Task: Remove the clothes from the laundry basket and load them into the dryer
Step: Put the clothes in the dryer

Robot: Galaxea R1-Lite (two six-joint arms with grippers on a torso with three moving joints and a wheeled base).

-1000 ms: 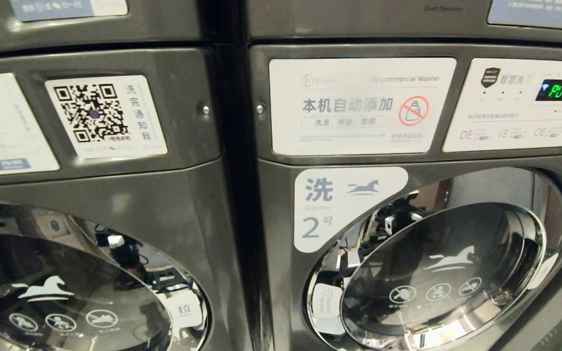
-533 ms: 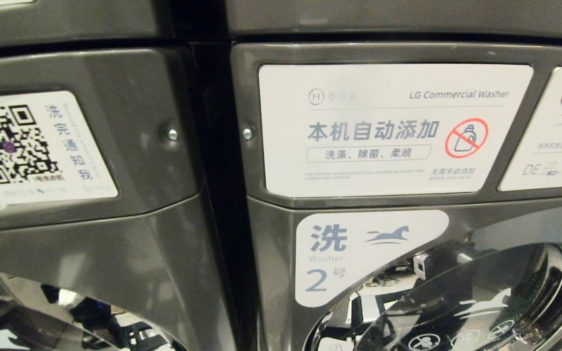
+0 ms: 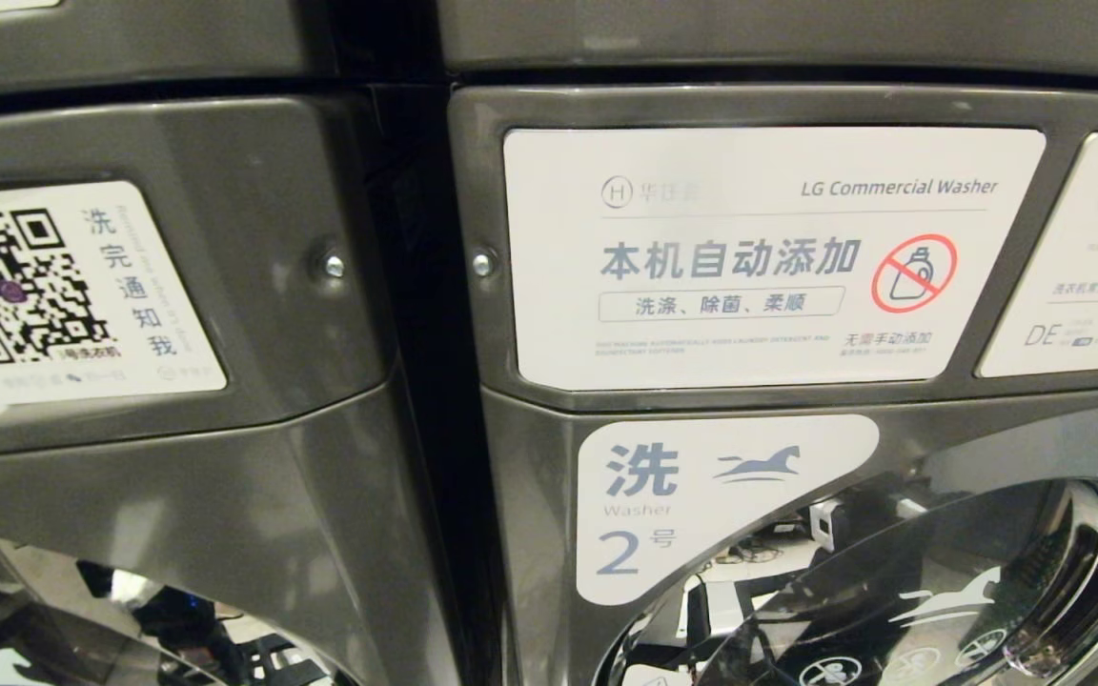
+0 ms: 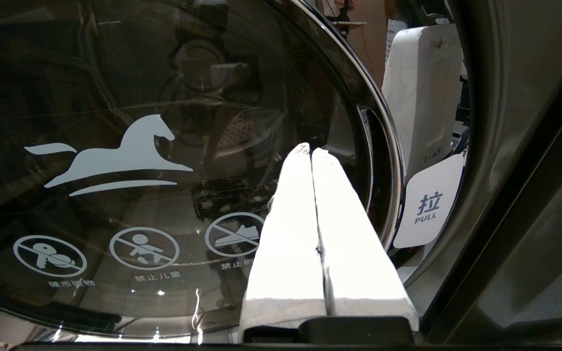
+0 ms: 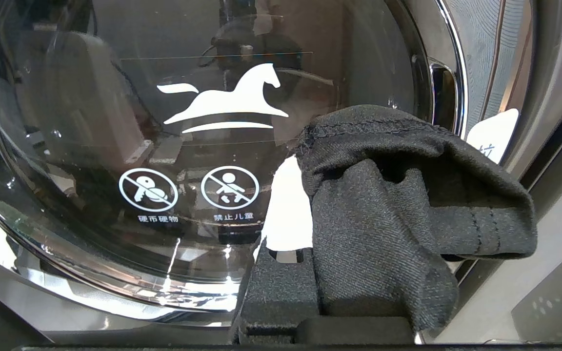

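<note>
Right claw [image 5: 305,161] gripping clothes [image 5: 398,209]

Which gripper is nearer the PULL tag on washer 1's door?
Left. The left gripper sits just beside the PULL tag; the right gripper, clamping black clothes, faces a different washer door.

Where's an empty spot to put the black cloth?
For the black cloth, only the pale bare strip between the shut glass door and the holey basket. The other door is shut too; the gap between machines is a thin slit.
</note>
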